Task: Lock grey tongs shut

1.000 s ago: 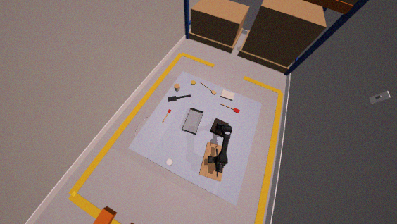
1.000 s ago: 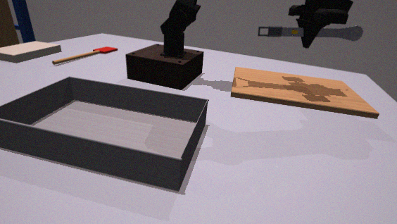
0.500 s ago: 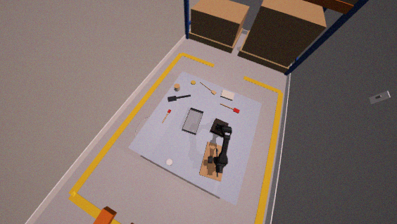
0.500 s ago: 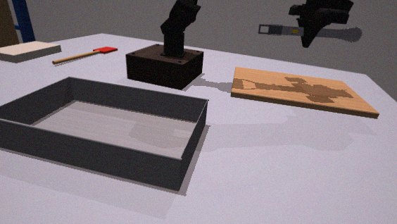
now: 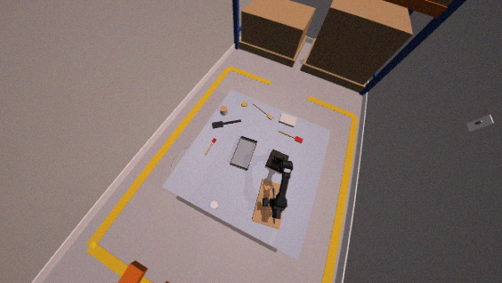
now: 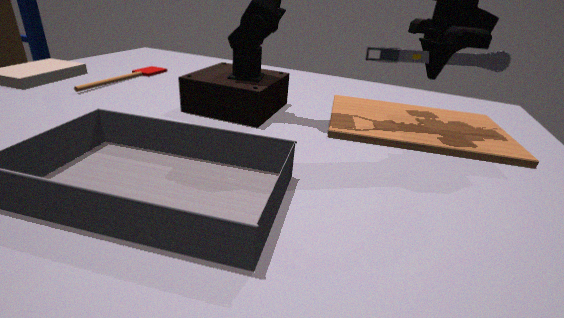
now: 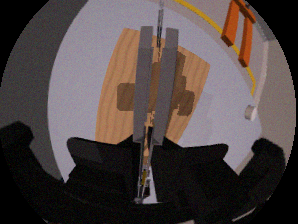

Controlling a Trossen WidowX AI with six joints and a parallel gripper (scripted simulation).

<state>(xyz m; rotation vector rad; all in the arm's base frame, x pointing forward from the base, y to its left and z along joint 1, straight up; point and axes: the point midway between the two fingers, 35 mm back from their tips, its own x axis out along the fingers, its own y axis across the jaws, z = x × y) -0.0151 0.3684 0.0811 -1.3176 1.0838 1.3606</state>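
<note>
Nearest in the exterior view, the tin (image 5: 244,152) (image 6: 131,204) stands without the tongs (image 6: 462,60) (image 7: 160,25). Beyond, the gripper (image 6: 431,59) (image 7: 147,129) clamps them, level, above the board (image 5: 267,219) (image 6: 425,145) (image 7: 112,100). Lowering appears in hand; next, presumably, a gentle descent, then release. The exterior view shows the height; the wrist view, the narrow squeeze.

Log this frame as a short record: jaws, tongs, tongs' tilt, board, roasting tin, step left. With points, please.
jaws: closed on the tongs (image 7: 155,90)
tongs: grey, held above the board, not touching it (image 6: 462,59) (image 7: 160,25)
tongs' tilt: roughly level
board: wooden, flat on the table, arm's shadow across it (image 5: 258,215) (image 6: 350,102) (image 7: 112,100)
roasting tin: no tongs across it (image 5: 243,153) (image 6: 130,215)
step left: laying the tongs on the board
</note>
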